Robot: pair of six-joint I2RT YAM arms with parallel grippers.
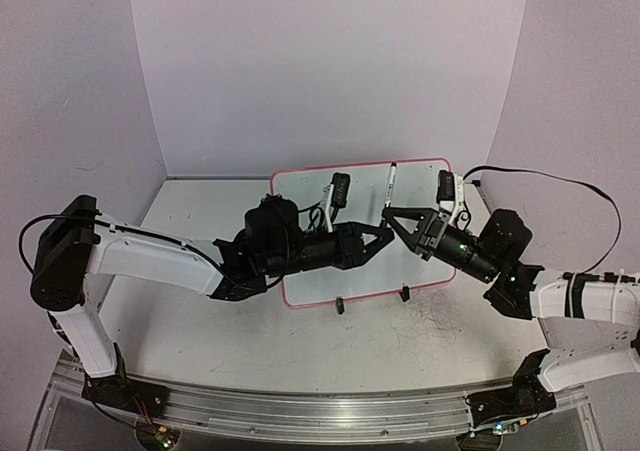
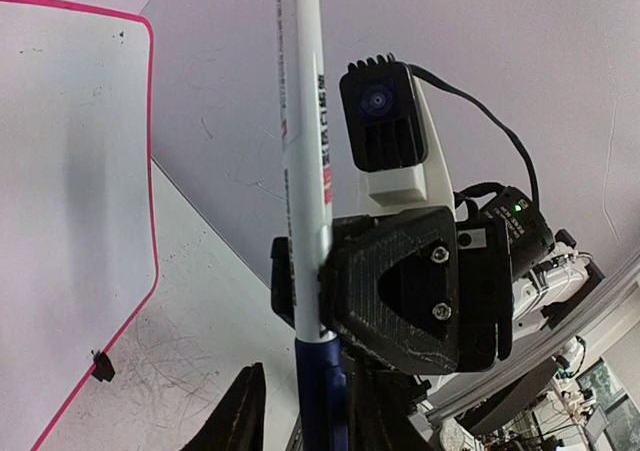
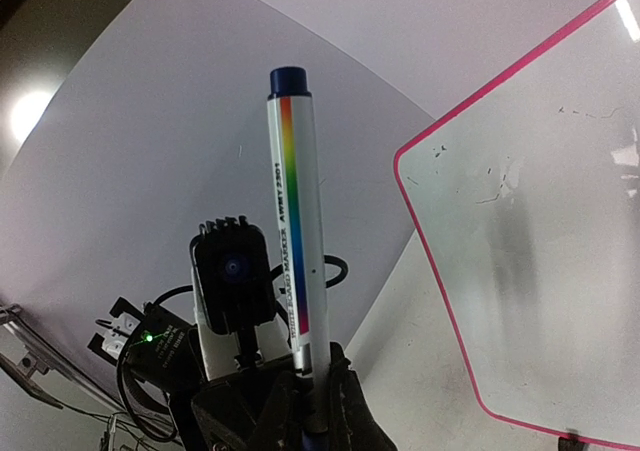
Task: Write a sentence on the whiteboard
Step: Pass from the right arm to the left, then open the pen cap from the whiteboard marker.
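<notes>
Currently both arms meet in front of the whiteboard (image 1: pixel 420 176), which stands on the table (image 1: pixel 190 206) at mid-field, with black clip feet on its lower edge and faint grey specks on its face. Right gripper (image 3: pixel 318 396) is clenched on an upright white marker (image 3: pixel 297 221) with a rainbow stripe down the barrel. Left gripper (image 2: pixel 310 416) flanks the marker's blue lower end; one finger stands off it, so I cannot tell whether it grasps.
</notes>
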